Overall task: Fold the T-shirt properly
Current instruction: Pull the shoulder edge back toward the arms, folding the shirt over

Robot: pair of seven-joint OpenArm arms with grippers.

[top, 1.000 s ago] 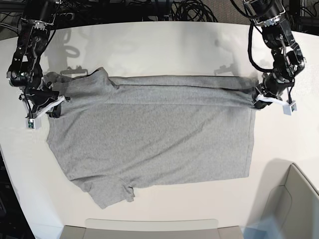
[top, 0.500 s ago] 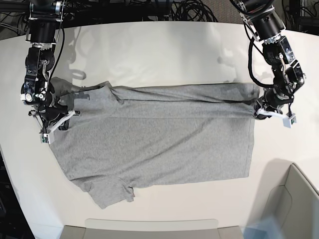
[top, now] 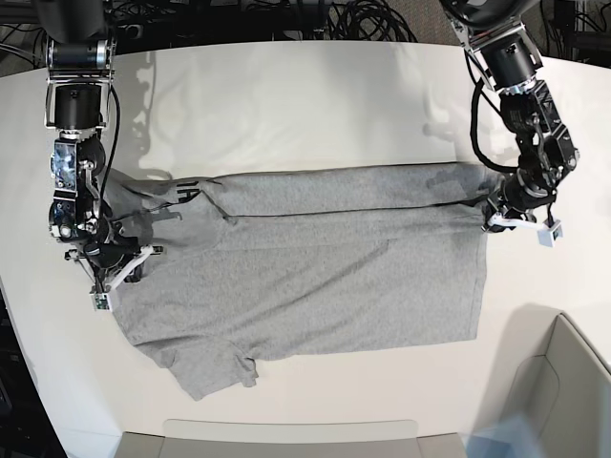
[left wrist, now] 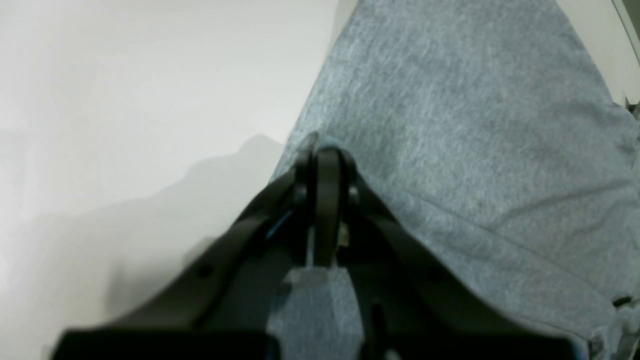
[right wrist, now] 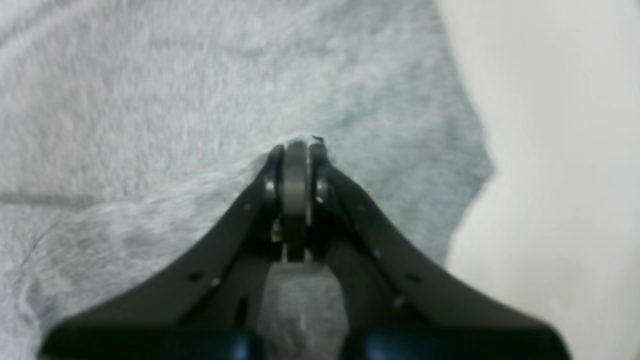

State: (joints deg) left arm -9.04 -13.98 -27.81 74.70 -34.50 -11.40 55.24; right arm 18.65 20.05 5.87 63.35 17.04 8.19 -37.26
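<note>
The heather-grey T-shirt (top: pixel 315 277) lies spread across the white table (top: pixel 286 95). Its far long edge is lifted and turned over toward the front, and black lettering (top: pixel 184 191) shows on the turned flap near the left. At the shirt's right end, my left gripper (top: pixel 496 212) is shut on the folded edge. The left wrist view shows its closed fingertips (left wrist: pixel 322 152) pinching grey cloth (left wrist: pixel 475 125). My right gripper (top: pixel 122 260) is shut on the shirt's left end. In the right wrist view its tips (right wrist: pixel 295 147) meet on the fabric (right wrist: pixel 150 100).
Black cables (top: pixel 372 19) pile up behind the table's far edge. A grey bin (top: pixel 563 391) stands at the front right corner. A beige ledge (top: pixel 286 437) runs along the front. One sleeve (top: pixel 215 367) sticks out toward the front left.
Both grippers have moved toward the table's front, pulling the shirt's far edge over its body. The folded flap has grown wider and black lettering has come into view at its left.
</note>
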